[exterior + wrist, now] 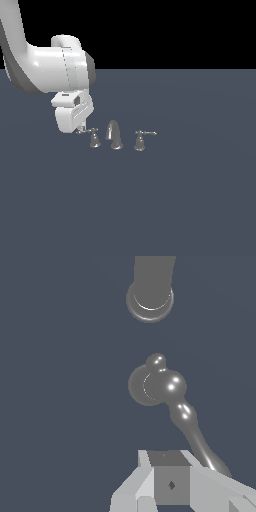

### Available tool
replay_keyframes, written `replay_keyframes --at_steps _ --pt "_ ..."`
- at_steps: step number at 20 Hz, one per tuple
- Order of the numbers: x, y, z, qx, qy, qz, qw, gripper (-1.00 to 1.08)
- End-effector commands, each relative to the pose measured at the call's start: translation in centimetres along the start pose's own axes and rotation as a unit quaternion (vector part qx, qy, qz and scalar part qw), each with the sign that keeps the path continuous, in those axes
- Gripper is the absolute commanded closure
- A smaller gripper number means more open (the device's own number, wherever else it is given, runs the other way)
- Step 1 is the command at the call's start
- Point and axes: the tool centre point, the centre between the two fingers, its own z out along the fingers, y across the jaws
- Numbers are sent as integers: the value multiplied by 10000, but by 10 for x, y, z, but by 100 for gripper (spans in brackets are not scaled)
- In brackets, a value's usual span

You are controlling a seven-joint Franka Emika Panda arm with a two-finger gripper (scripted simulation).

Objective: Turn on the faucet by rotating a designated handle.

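The faucet (116, 135) stands as a three-piece set on the dark grey floor (175, 200): a curved spout (114, 133) in the middle, a twin handle (141, 139) on the exterior view's right with its lever pointing right, and the handle (92, 136) on the exterior view's left with its thin lever reaching out to the left. The white gripper (81, 127) sits low, right at the outer end of that lever. In the wrist view the handle (167, 398) shows from above, its round cap over the flared base and its lever running down to the gripper (172, 483), where a grey fingertip (170, 481) lies just beside the lever's tip. Only that one finger is clear, so I cannot tell whether the claw is open or closed. The step in hand looks like the approach ending in contact. The next move probably calls for a sideways push on the lever's tip, sweeping in an arc about the handle's base without slipping off the thin rod.
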Motion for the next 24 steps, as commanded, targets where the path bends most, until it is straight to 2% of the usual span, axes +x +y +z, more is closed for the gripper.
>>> replay_keyframes --at_steps 1,9,10,24 --pt "1 14 0 -66 29 13 10000 108" --pt "3 37 0 -81 28 66 9999 108" --pt "10 22 0 5 5 -94 10000 108" --pt "43 57 -1 -81 27 68 9999 108"
